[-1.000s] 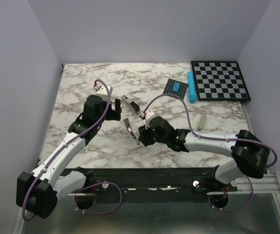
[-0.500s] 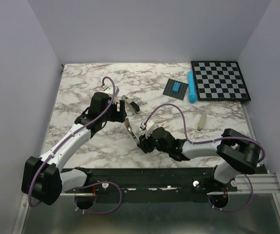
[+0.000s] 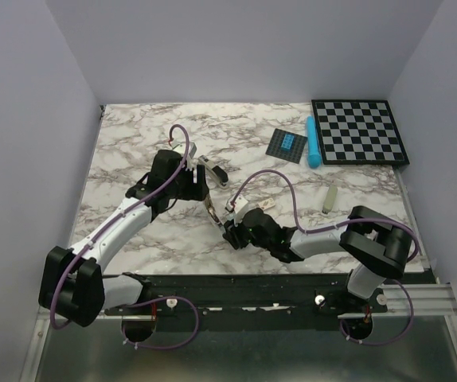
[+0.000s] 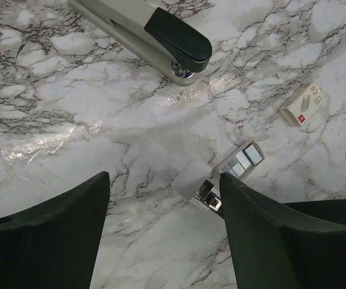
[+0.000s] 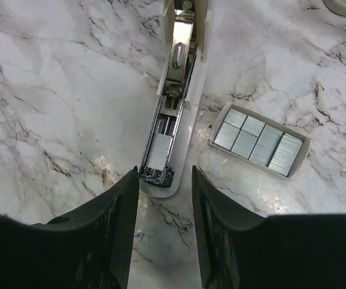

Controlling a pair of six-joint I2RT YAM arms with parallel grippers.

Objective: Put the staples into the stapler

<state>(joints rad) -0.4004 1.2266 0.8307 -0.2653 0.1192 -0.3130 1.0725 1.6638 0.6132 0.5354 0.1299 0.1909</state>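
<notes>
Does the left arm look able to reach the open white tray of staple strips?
Probably yes: the left end effector hangs open above the marble, and the white staple tray lies uncovered near its finger.

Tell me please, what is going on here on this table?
Two robot arms are loading a stapler. The right end effector has its fingers either side of the opened stapler's front end, where a strip of staples already lies in the metal channel. An open box of staples lies just beside it. The left end effector hovers open above the marble table, holding nothing.
</notes>
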